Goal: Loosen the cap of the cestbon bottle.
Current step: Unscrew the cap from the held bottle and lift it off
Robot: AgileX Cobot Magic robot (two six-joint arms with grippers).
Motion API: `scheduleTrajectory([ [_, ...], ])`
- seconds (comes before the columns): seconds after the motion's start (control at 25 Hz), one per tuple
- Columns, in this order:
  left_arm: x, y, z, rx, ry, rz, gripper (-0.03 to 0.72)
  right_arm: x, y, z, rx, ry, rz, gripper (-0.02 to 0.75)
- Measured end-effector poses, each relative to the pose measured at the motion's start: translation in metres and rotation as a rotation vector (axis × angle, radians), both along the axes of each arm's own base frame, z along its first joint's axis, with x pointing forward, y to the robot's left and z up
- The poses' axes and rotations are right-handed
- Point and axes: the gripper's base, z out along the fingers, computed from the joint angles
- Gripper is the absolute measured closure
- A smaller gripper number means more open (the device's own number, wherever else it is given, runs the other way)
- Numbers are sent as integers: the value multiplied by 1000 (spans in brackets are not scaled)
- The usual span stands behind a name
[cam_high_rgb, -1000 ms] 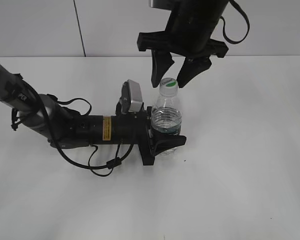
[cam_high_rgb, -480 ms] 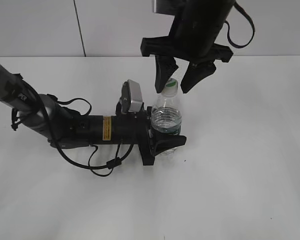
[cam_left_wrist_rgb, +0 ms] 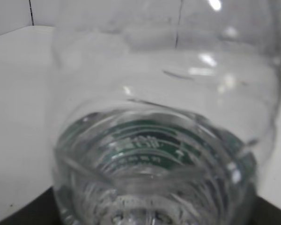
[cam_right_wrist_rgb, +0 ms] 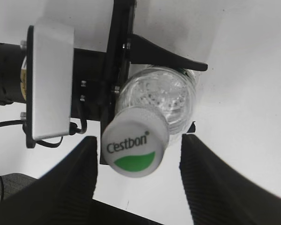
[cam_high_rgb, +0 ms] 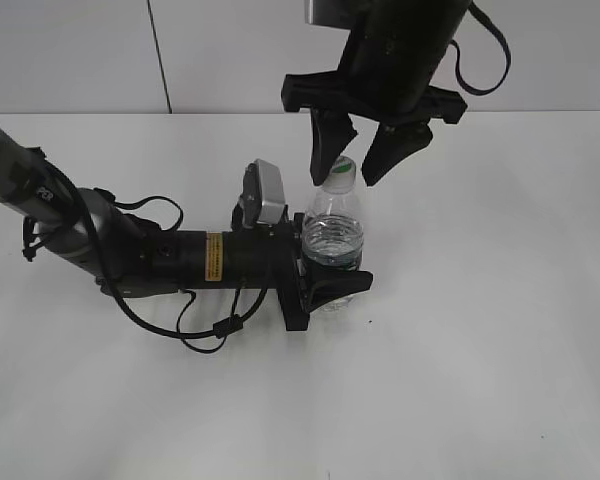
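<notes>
The cestbon bottle (cam_high_rgb: 332, 235) stands upright on the white table, clear and ribbed, with a dark green label band. My left gripper (cam_high_rgb: 330, 265) reaches in from the left and is shut on its lower body. In the left wrist view the bottle (cam_left_wrist_rgb: 164, 93) fills the frame and the fingers show as dark blurs at the bottom corners. The white cap (cam_right_wrist_rgb: 135, 140), with a green patch and "Cestbon" lettering, sits on the neck. My right gripper (cam_right_wrist_rgb: 139, 140) hangs above it, open, one finger on each side of the cap, and the cap is nearer the left finger (cam_right_wrist_rgb: 79, 173). From outside, the cap (cam_high_rgb: 343, 173) shows between the right gripper's (cam_high_rgb: 358, 165) fingers.
The left arm (cam_high_rgb: 160, 255) lies low across the table's left half, with a silver wrist camera (cam_high_rgb: 265, 195) and loose black cables (cam_high_rgb: 210, 325). A pale wall (cam_high_rgb: 180, 50) stands behind the table's far edge.
The right gripper has shifted slightly to the right around the cap, and its left finger now overlaps the cap's edge. The bottle and the left gripper have not moved.
</notes>
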Motion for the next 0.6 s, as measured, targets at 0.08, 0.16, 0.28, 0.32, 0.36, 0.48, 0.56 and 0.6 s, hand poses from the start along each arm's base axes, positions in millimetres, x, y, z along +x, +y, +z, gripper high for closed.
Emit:
scheduleTrajectory([
  [0.08, 0, 0, 0, 0, 0, 0, 286, 0, 0, 0, 0, 0, -1, 308],
  [0.16, 0, 0, 0, 0, 0, 0, 286, 0, 0, 0, 0, 0, -1, 308],
  [0.28, 0, 0, 0, 0, 0, 0, 286, 0, 0, 0, 0, 1, -1, 308],
  [0.32, 0, 0, 0, 0, 0, 0, 286, 0, 0, 0, 0, 1, -1, 308],
  [0.36, 0, 0, 0, 0, 0, 0, 286, 0, 0, 0, 0, 1, -1, 308],
  [0.48, 0, 0, 0, 0, 0, 0, 286, 0, 0, 0, 0, 1, -1, 308],
  [0.56, 0, 0, 0, 0, 0, 0, 286, 0, 0, 0, 0, 0, -1, 308],
  [0.6, 0, 0, 0, 0, 0, 0, 286, 0, 0, 0, 1, -1, -1, 308],
])
